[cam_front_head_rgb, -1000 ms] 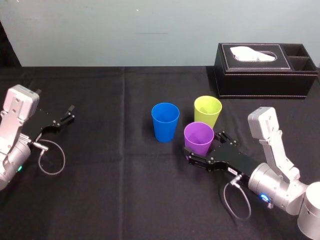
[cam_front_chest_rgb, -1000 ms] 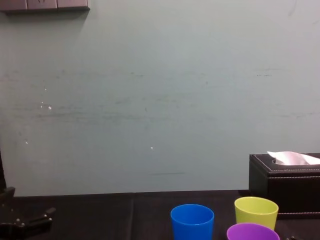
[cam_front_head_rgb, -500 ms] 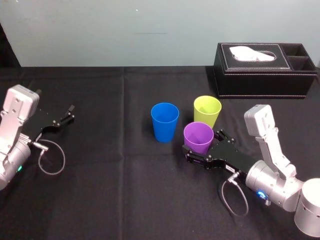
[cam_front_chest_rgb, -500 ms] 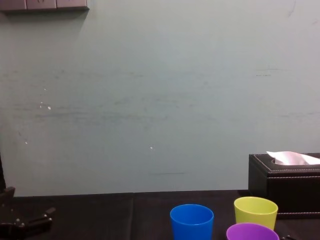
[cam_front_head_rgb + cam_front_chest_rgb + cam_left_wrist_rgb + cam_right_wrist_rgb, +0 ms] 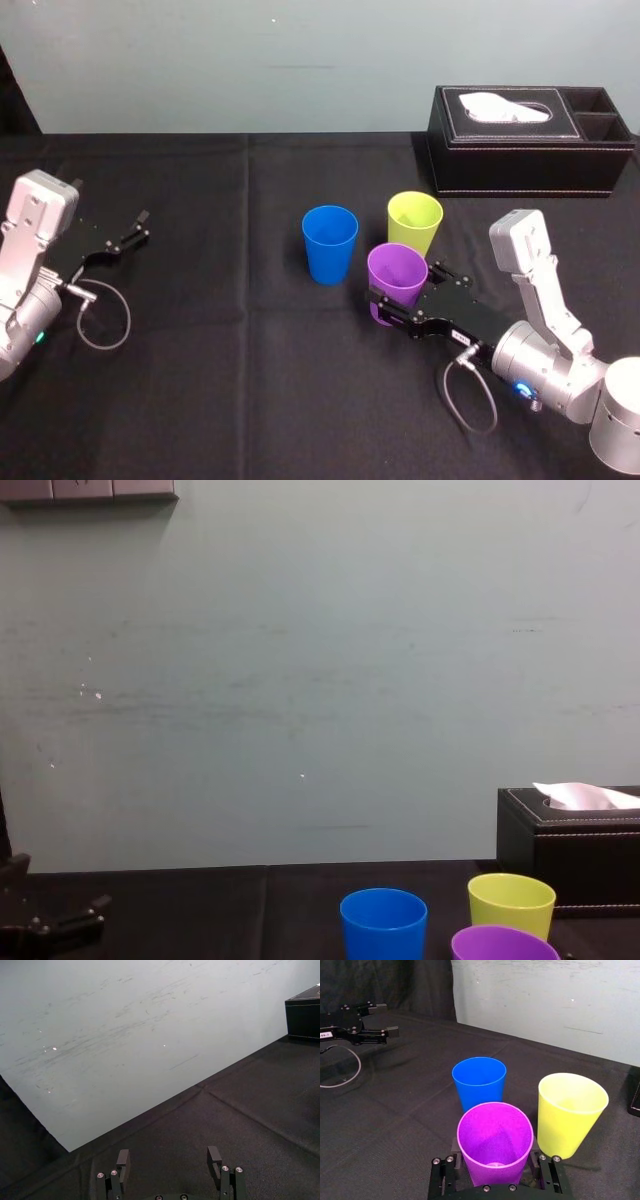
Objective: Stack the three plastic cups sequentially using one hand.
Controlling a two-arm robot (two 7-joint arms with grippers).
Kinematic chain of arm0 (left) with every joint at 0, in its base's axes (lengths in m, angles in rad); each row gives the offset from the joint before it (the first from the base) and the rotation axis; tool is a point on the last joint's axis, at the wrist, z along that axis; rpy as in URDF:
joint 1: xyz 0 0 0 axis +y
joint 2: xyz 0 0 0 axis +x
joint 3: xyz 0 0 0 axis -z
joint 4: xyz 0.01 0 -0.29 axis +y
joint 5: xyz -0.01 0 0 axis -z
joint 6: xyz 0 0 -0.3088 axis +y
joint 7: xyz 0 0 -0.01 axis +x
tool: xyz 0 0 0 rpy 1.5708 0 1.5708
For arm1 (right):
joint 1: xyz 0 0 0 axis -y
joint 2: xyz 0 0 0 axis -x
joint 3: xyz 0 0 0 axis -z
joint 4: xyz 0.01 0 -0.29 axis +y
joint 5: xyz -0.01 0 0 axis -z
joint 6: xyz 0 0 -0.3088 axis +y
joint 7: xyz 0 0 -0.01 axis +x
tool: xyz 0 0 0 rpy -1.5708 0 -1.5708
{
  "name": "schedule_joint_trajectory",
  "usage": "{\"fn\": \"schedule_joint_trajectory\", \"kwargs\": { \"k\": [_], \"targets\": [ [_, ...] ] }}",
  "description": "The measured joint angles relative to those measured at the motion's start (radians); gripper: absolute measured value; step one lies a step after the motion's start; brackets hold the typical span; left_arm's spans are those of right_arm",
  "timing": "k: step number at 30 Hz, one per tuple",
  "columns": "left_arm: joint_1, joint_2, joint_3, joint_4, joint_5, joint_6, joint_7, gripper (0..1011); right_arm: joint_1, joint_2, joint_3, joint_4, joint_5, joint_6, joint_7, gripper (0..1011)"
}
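Observation:
Three plastic cups stand upright and close together on the black cloth. The blue cup [image 5: 330, 243] [image 5: 479, 1082] [image 5: 383, 923] is on the left, and the yellow-green cup [image 5: 415, 222] [image 5: 570, 1112] [image 5: 512, 904] is behind on the right. The purple cup [image 5: 397, 275] [image 5: 495, 1140] [image 5: 503, 944] is nearest me. My right gripper [image 5: 403, 292] [image 5: 495, 1172] reaches in low from the right, its fingers closing in on both sides of the purple cup's middle. My left gripper [image 5: 125, 240] [image 5: 169, 1160] rests open at the far left, holding nothing.
A black leather tissue box [image 5: 530, 140] [image 5: 570, 845] stands at the back right, behind the cups. A cable [image 5: 100, 315] loops beside the left arm. The black cloth [image 5: 230, 380] runs back to a pale wall.
The right gripper's fingers have started closing in from a wide opening on the purple cup. The cups and the left arm have stayed where they were.

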Motion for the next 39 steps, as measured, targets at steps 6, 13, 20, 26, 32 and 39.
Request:
{"fn": "schedule_joint_trajectory", "kwargs": {
  "k": [6, 13, 20, 26, 32, 39],
  "targets": [
    [0.0, 0.0, 0.0, 0.0, 0.0, 0.0, 0.0, 1011, -0.002, 0.001, 0.003, -0.008, 0.0, 0.0, 0.0, 737],
    [0.0, 0.0, 0.0, 0.0, 0.0, 0.0, 0.0, 1011, -0.005, 0.018, 0.032, -0.092, -0.003, 0.025, -0.001, 734],
    [0.0, 0.0, 0.0, 0.0, 0.0, 0.0, 0.0, 1011, 0.052, 0.035, 0.044, -0.147, 0.018, 0.091, 0.03, 734],
    [0.0, 0.0, 0.0, 0.0, 0.0, 0.0, 0.0, 1012, 0.153, 0.033, 0.006, -0.124, 0.037, 0.146, 0.075, 734],
    [0.0, 0.0, 0.0, 0.0, 0.0, 0.0, 0.0, 1011, 0.248, 0.009, -0.036, -0.057, 0.051, 0.179, 0.1, 734],
    [0.0, 0.0, 0.0, 0.0, 0.0, 0.0, 0.0, 1011, 0.333, -0.021, -0.086, 0.029, 0.056, 0.188, 0.125, 734]
  ]
}}
